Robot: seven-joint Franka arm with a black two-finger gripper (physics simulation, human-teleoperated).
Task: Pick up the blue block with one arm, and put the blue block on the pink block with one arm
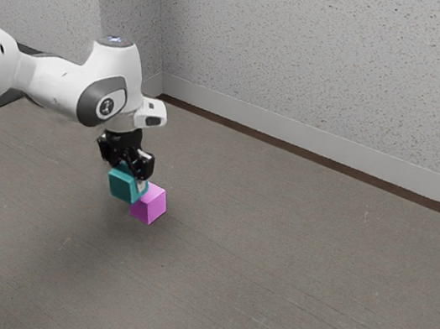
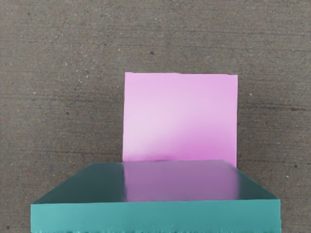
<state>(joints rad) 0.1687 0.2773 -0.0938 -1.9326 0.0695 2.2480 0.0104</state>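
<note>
My black gripper [image 1: 126,181] is shut on a teal-blue block [image 1: 121,186] and holds it off the grey table. A pink block [image 1: 149,204] rests on the table just beyond and to the exterior view's right of the held block, partly overlapped by it. In the wrist view the teal block [image 2: 155,199] sits close under my hand, and the pink block's top face [image 2: 180,116] lies flat on the surface just past it.
The grey table surface [image 1: 288,262] stretches wide to the exterior view's right and front. A speckled wall with a white baseboard [image 1: 326,145] runs along the back.
</note>
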